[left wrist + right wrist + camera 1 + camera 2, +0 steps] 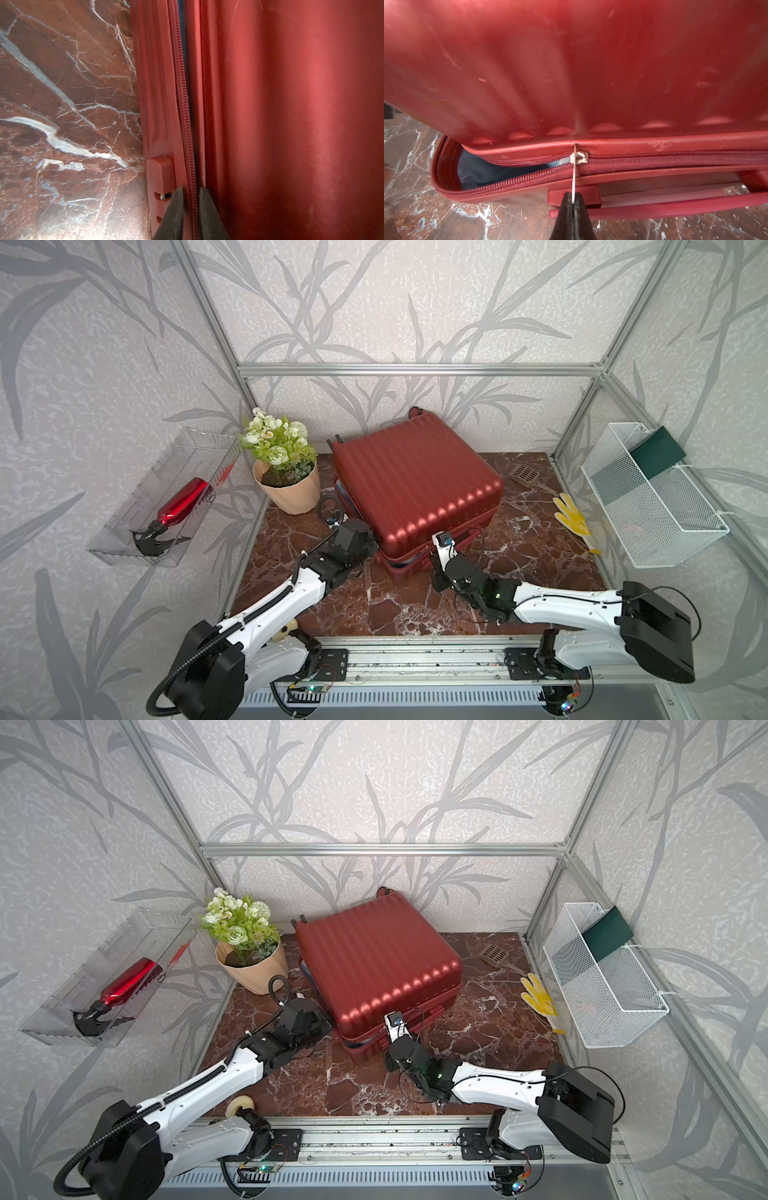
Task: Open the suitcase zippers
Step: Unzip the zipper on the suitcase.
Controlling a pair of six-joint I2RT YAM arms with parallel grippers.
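The dark red ribbed suitcase (415, 481) (374, 961) lies flat at the back of the marble table. In the right wrist view my right gripper (573, 195) is shut on the thin metal pull of the zippers' slider (578, 156) on the front seam. On one side of the slider the track gapes and blue lining (488, 168) shows. On the other side the track is closed. In the left wrist view my left gripper (191, 189) stands at the case's side seam, its jaws a narrow gap apart with the zip track (182, 83) running between them. No pull shows there.
A flower pot (286, 489) stands close to the case's left side. A yellow glove (575, 518) and a slotted scoop (524, 475) lie on the right. A wire basket (648, 497) and a clear tray with a red spray bottle (183, 502) hang on the side walls. The carry handle (675, 205) runs below the front seam.
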